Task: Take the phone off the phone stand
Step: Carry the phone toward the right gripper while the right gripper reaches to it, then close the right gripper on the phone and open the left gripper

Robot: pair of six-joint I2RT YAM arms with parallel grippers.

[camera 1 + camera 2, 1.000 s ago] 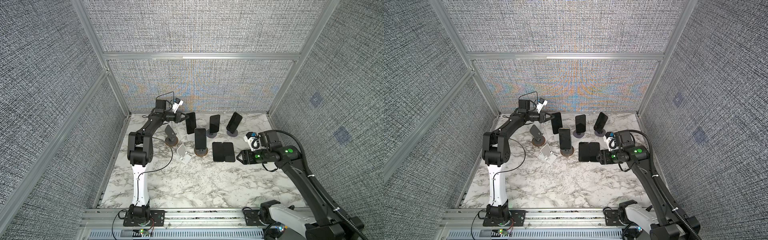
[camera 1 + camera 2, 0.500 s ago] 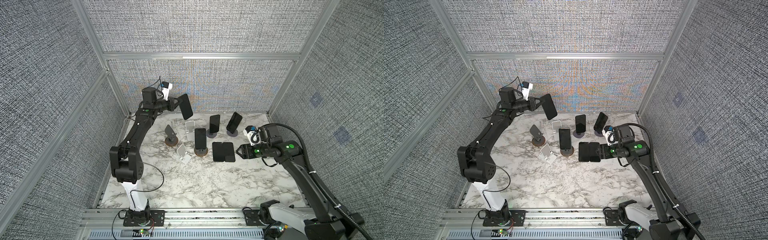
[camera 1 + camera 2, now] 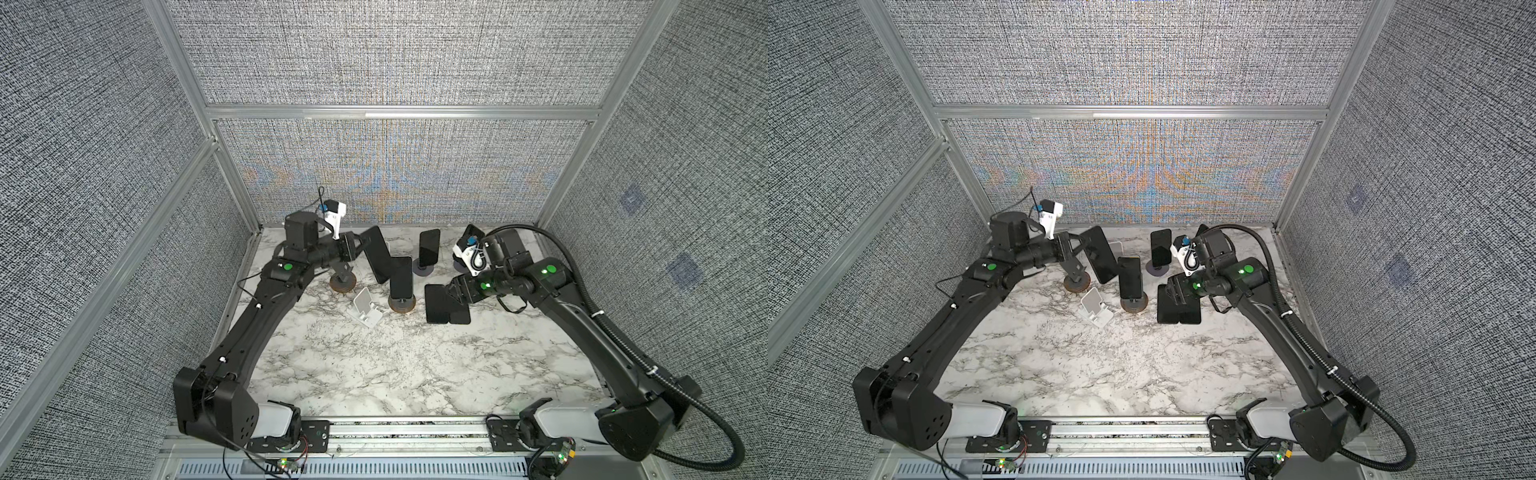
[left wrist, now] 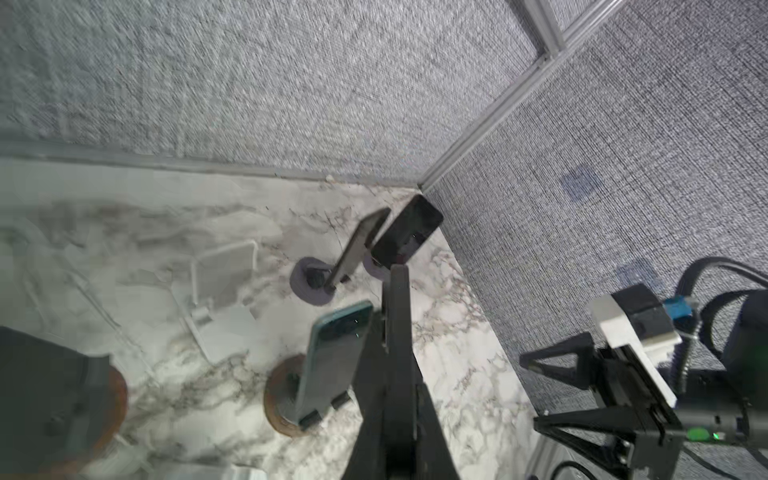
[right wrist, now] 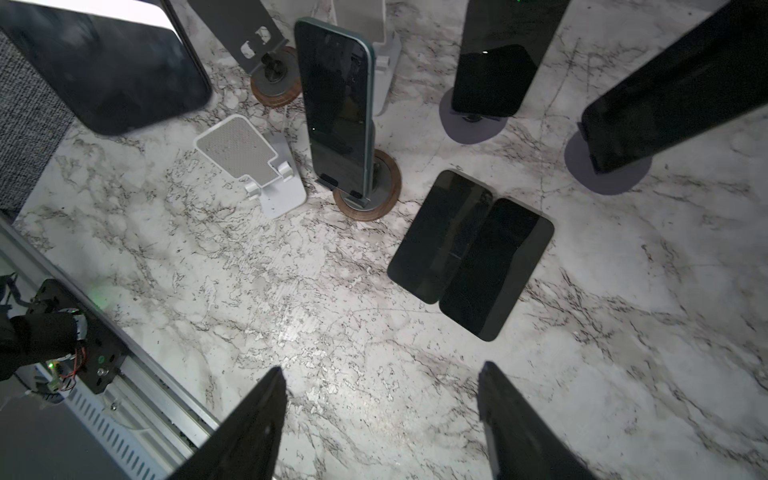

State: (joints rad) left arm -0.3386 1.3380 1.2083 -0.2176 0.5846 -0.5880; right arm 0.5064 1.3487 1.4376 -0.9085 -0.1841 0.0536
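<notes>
- I have wide bare marble across the front half of the table [image 3: 415,374]; either arm can pass there.
- The back is crowded: a teal phone [image 3: 401,276] stands upright on its stand, with another propped phone [image 3: 429,248] behind it.
- Two flat phones [image 3: 446,305], touching, lie just right of that stand; my right gripper [image 5: 381,368] hovers close by them, jaws apart.
- A white stand [image 3: 365,309] and an empty black stand [image 3: 343,278] block the left, low down.
- The lifted phone [image 3: 376,259], clamped in my left gripper [image 3: 362,246], hangs near the teal phone's top.

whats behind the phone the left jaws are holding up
A white stand, only its top corner peeking past the held phone in a top view. Its base and the marble table beneath are covered.
</notes>
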